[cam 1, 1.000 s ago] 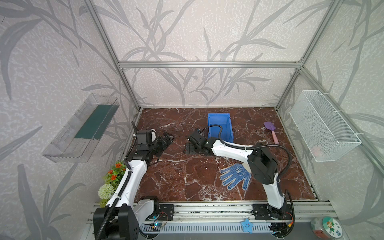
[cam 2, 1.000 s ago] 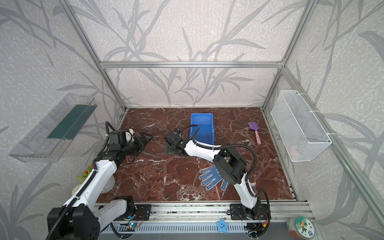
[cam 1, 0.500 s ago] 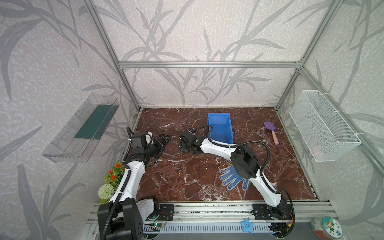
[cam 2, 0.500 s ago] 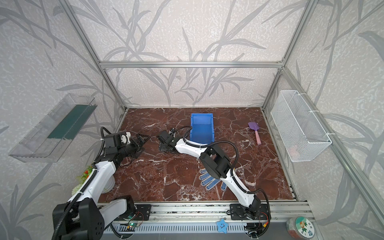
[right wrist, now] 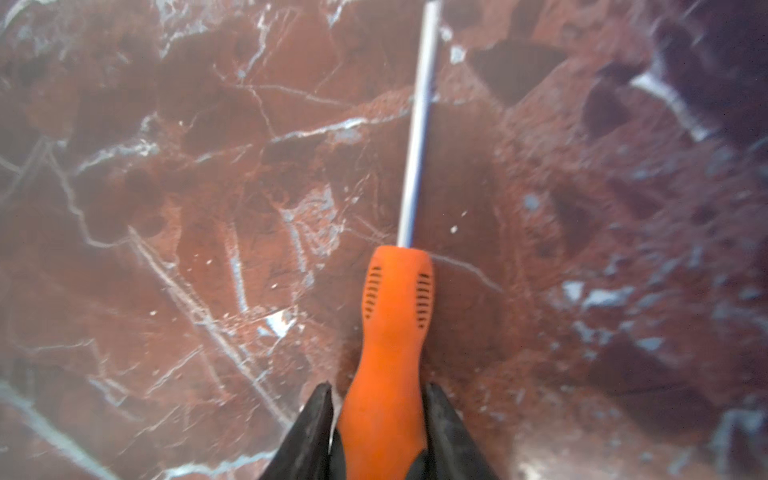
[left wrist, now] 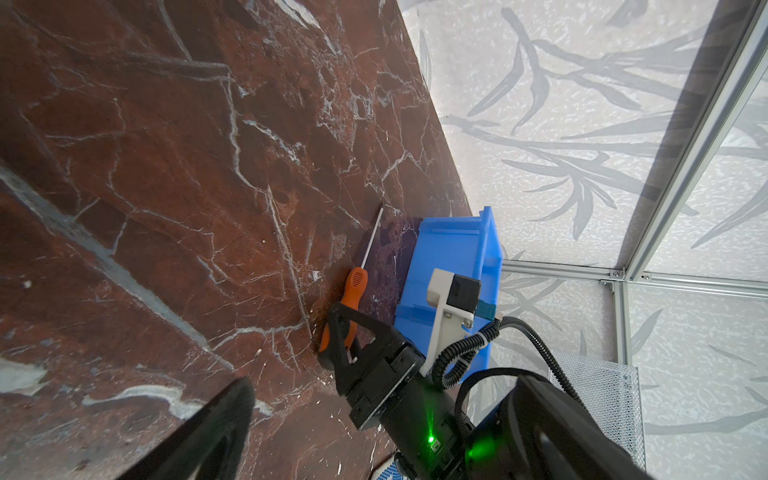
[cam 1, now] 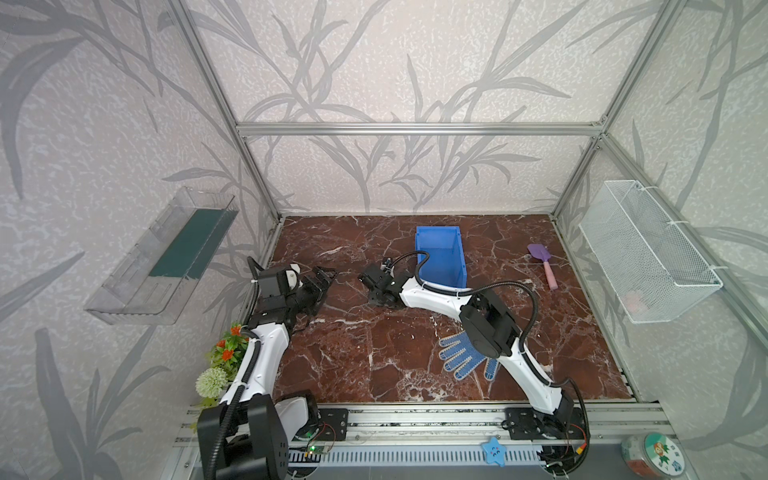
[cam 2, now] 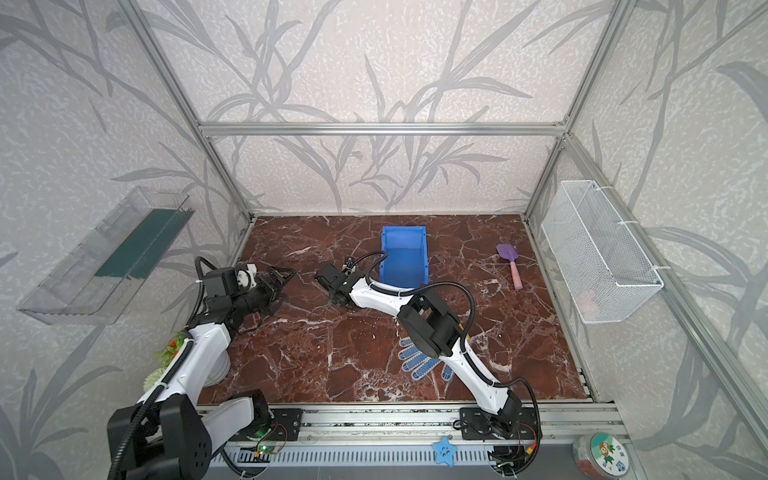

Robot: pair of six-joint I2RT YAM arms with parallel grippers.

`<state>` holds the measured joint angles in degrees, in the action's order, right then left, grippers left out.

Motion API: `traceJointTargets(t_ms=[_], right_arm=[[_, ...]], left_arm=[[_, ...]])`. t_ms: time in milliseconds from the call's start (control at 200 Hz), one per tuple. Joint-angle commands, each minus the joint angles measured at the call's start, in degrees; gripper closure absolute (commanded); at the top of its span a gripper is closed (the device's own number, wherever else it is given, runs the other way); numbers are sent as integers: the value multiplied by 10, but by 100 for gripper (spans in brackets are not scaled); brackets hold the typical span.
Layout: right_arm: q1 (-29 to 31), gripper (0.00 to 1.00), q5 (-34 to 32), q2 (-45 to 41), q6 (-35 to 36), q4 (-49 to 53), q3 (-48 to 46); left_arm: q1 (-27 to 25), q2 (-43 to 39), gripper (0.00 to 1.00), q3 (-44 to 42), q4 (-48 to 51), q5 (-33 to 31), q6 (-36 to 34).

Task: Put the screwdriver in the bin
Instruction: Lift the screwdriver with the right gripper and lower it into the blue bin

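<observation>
now the right gripper (right wrist: 380, 392) has squeezed shut on the orange screwdriver (right wrist: 395, 316), which lies on the red floor (cam 1: 353, 353) just beside the blue bin (left wrist: 446, 253). left gripper (cam 1: 324, 276) hangs wide open, farther from the bin.

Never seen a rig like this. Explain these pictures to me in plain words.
Two white robot arms stand at the front of the table, each ending in a two-fingered gripper. The two wide pictures look down from one overhead camera pair; the two close-ups come from cameras on the arms' wrists. On the marble table lie a blue bin, a glove, a toy spatula and a screwdriver beside the bin. The right gripper is shut on the screwdriver's orange handle. The left gripper is open and holds nothing.
</observation>
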<state>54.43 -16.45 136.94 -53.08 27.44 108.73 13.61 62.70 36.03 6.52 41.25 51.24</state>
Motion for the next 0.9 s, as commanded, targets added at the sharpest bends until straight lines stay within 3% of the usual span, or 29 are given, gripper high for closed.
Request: traceJointTargets(t_ms=[0, 185, 490, 635, 730, 895], right_arm=[[2, 74, -5, -13, 31, 45, -59], [2, 89, -4, -81, 99, 16, -130], [1, 92, 15, -256, 200, 12, -182], [-15, 91, 21, -333, 201, 5, -206], [-52, 91, 64, -380, 170, -34, -254], [-108, 89, 64, -450, 110, -128, -359]], left_arm=[[5, -5, 1, -13, -22, 11, 14], [4, 0, 1, -18, -36, 24, 23], [-23, -52, 1, -15, -46, 3, 14], [-95, -79, 1, 0, -48, -48, 1], [-159, -75, 1, 21, -48, -87, -11], [-236, -55, 1, 43, -78, -136, -14]])
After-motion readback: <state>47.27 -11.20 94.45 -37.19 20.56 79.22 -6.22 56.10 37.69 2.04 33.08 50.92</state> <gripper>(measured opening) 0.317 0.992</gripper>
